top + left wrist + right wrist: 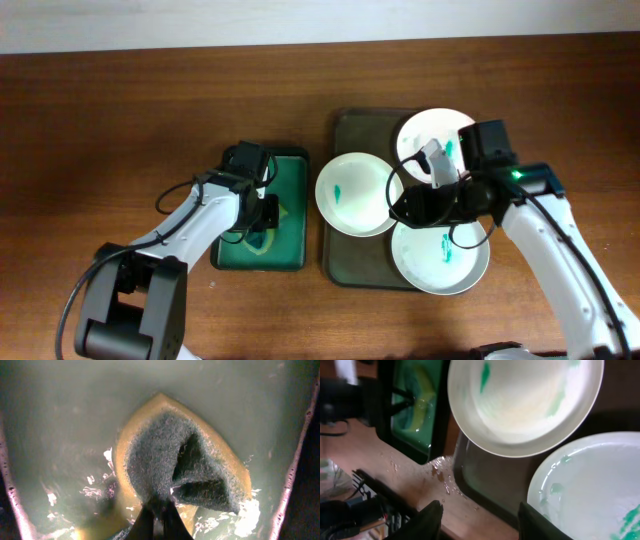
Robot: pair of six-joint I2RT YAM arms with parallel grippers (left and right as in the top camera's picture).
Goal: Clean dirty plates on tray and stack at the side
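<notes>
Three white plates with teal smears lie on the dark olive-grey tray (345,262): one at the back right (425,135), one at the left (350,195), one at the front (440,262). My right gripper (405,207) hovers open and empty between them. In the right wrist view its fingers (482,520) straddle the tray rim (485,487), with the left plate (525,405) above and the front plate (595,490) at the right. My left gripper (262,215) is shut on a yellow sponge with a green scrub face (180,460), its fingertips (159,520) pinching the sponge's middle.
The sponge rests in a smaller bright green tray (290,255) holding water, left of the dark tray; it shows in the right wrist view (412,405). Water drops lie on the wooden table (445,475) between the trays. The green tray's wet floor (75,420) fills the left wrist view.
</notes>
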